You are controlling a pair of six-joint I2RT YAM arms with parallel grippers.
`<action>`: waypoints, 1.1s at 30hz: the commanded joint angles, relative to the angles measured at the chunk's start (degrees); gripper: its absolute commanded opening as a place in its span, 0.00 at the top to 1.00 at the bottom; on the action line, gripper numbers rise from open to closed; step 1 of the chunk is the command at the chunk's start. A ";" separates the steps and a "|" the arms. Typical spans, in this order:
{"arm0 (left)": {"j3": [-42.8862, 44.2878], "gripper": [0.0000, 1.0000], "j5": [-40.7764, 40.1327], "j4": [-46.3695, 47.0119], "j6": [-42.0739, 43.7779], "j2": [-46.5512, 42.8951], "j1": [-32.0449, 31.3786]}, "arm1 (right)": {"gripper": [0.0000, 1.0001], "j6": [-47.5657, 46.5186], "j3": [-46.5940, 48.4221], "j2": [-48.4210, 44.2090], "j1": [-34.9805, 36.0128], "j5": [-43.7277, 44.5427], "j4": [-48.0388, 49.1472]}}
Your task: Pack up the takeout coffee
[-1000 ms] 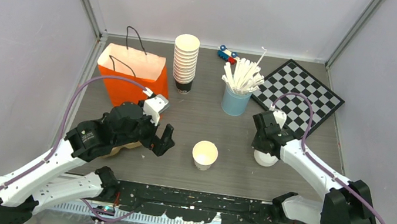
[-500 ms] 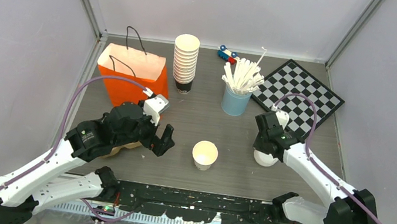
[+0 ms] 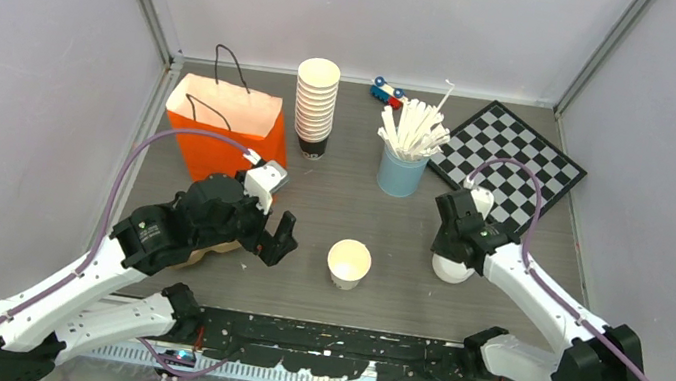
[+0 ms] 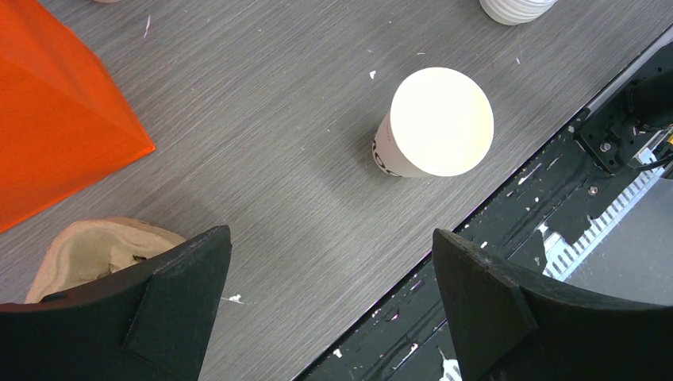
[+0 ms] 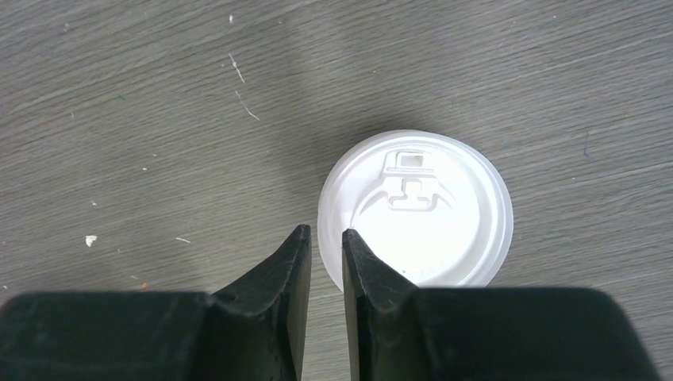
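While the left pincer (image 4: 329, 238) hangs spread wide above the surface (image 4: 262, 159), the right pincer (image 5: 324, 234) stands slightly parted, pinching nothing, its tips over the rim of the stack of white lids. This stack lies on the surface, near the chessboard (image 3: 510, 161).

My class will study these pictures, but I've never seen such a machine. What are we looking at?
Two robot arms stand at the near edge of a table. The wide picture looks from above and behind them; the other two come from a camera on each wrist, so the black prongs are that arm's own fingers. On the table: an orange bag, a stack of cups, a blue cup of white sticks, a checkerboard, a stack of white lids and a white cup. The left gripper is wide open near the white cup. The right gripper hangs over the stack of lids, jaws barely apart. Neither holds anything.
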 commanded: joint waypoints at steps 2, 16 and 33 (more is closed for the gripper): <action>-0.11 0.00 1.03 1.43 0.39 -0.42 -0.12 | 0.74 0.80 2.02 1.86 -0.25 0.70 0.82; -0.17 0.00 0.95 1.46 0.49 -0.40 -0.12 | 0.88 0.23 0.55 5.03 -0.22 -0.11 3.77; -0.18 0.00 0.95 1.49 0.39 -0.16 -0.12 | 1.00 -0.36 0.17 -0.08 -0.24 -3.46 3.92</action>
